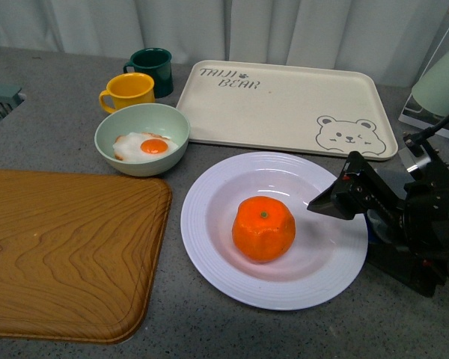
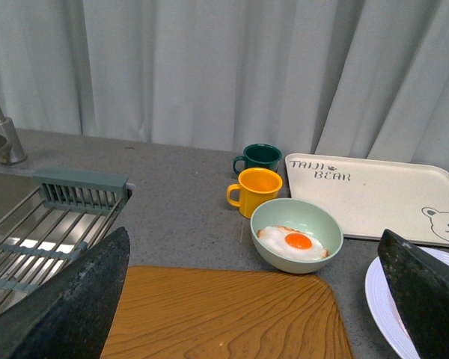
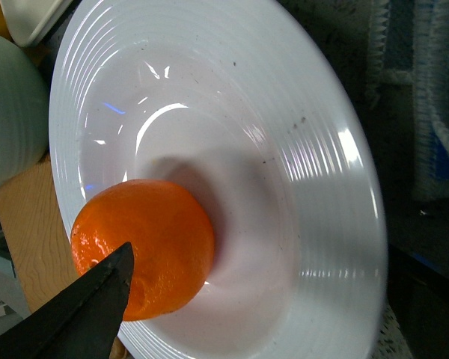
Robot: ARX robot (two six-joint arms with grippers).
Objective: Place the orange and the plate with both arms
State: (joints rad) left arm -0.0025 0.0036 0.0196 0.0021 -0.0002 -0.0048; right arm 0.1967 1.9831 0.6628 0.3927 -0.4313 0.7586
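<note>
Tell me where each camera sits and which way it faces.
Front: on the body, looking down at the plate holding the orange; right gripper shows at the right.
Left wrist: on the left arm, looking across the counter at bowl, mugs and curtain; left gripper spread wide.
Right wrist: on the right arm, close over plate and orange; one of its fingers shows.
Shared: all three show the plate.

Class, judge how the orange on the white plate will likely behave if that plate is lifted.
Being round and loose, the orange may roll. The plate looks glossy, so it could slide. The sunken centre probably contains it.
</note>
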